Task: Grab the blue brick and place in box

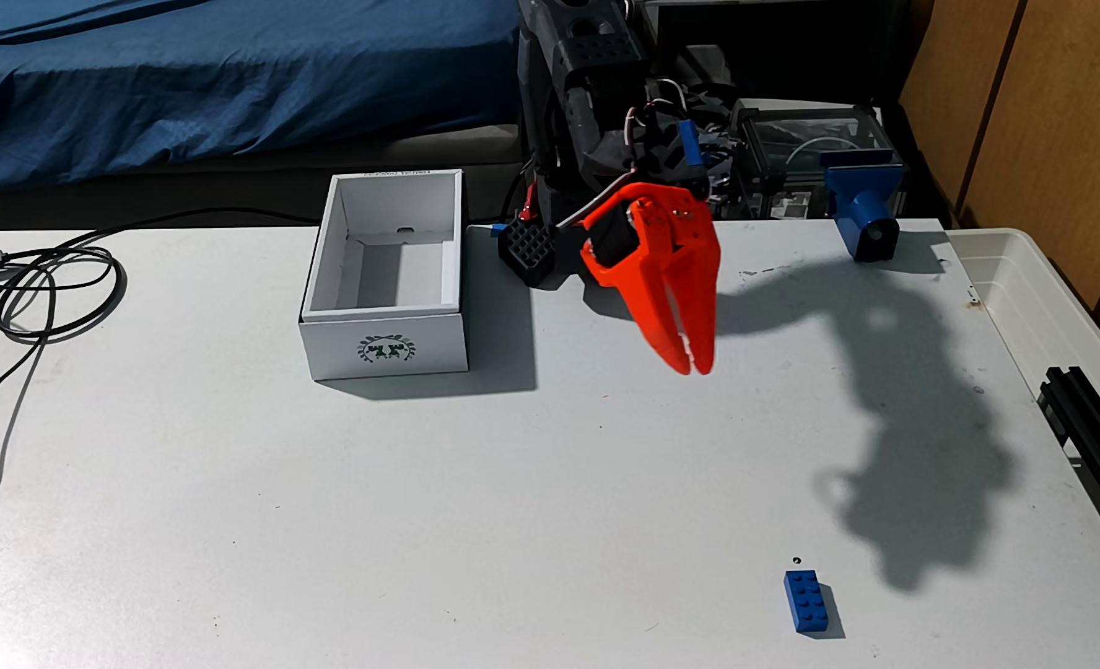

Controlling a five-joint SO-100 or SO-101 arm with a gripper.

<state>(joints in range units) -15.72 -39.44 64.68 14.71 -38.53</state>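
Surface: white table (406, 514), bed behind.
Gripper (695, 366): orange, fingertips pressed together, raised mid-table, empty.
Blue brick (806, 603): front right, well apart.
Box (385, 350): open, left.
Advice: spread jaws, descend across brick's narrow width.

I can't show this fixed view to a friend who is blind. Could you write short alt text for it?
An orange robot hand, its two fingers nearly together and holding nothing, hangs above a white table. A small blue brick lies near the front right, and an open white box with a dark crest stands at the back left, with nothing in it.
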